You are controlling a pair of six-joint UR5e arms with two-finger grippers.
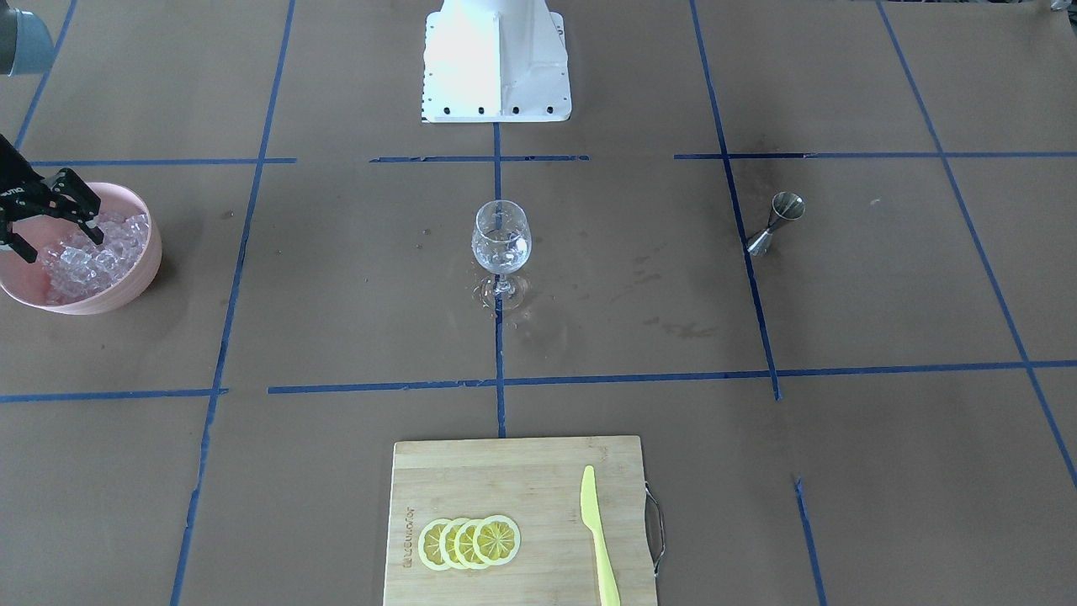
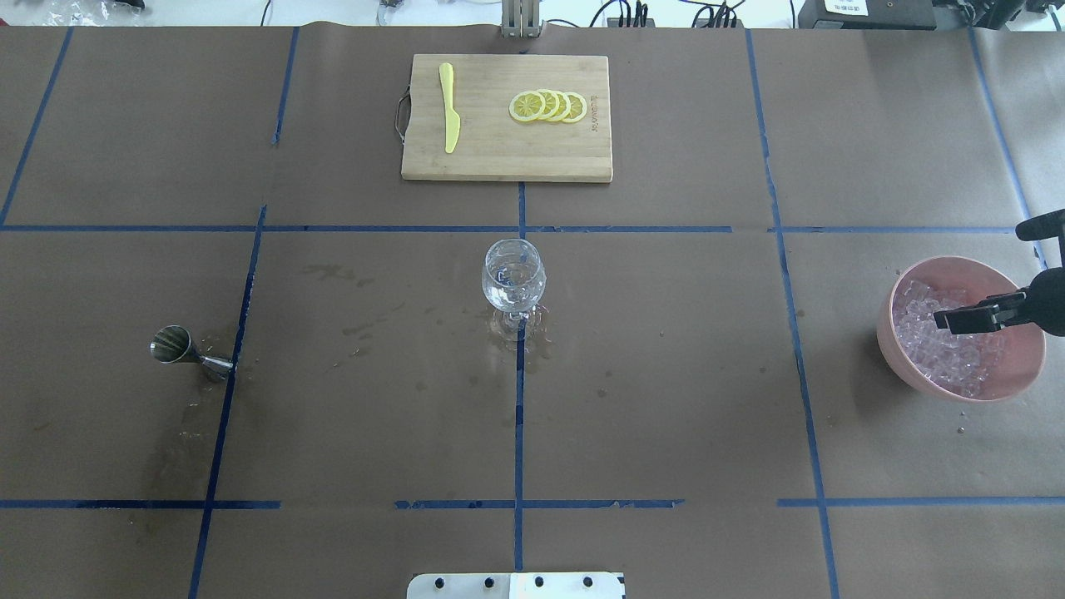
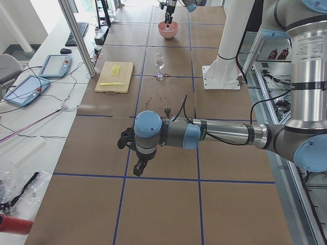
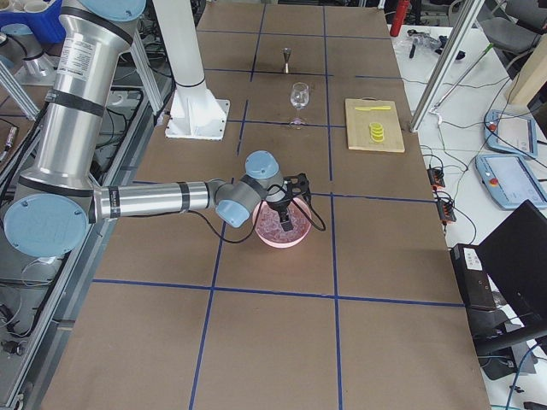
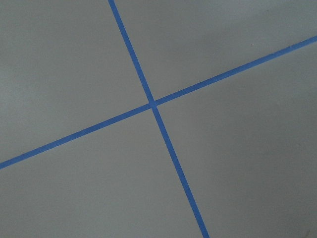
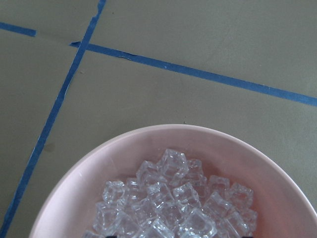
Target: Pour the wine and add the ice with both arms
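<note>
Currently, right gripper (image 1: 59,242): fingers are held spread wide, lowered over the ice (image 1: 84,261) inside the rim of the pink bowl (image 1: 139,278); whether a cube is touched cannot be told.
right arm (image 4: 154,201): stretched out low over the tabletop (image 2: 666,399) from the robot's side to the bowl.
ice: many clear cubes are heaped in the bowl, well below its rim.
pink bowl: set toward the tabletop's end on the robot's right.
wine glass (image 1: 501,236): stood upright at the middle of the tabletop, on a blue tape line, well apart from the bowl.
wine (image 1: 501,254): a small clear measure is held in the glass, barely visible; wet marks are seen on the paper around the foot.
jigger (image 1: 775,223): stood upright toward the end on the robot's left, beside a tape line.
left gripper (image 3: 135,153): hung above the tabletop nearer that left end, apart from the jigger; it is spread wide.
cutting board (image 2: 499,158): laid at the edge far from the robot, carrying four overlapped lemon slices (image 2: 549,106) and a yellow knife (image 2: 449,116).
</note>
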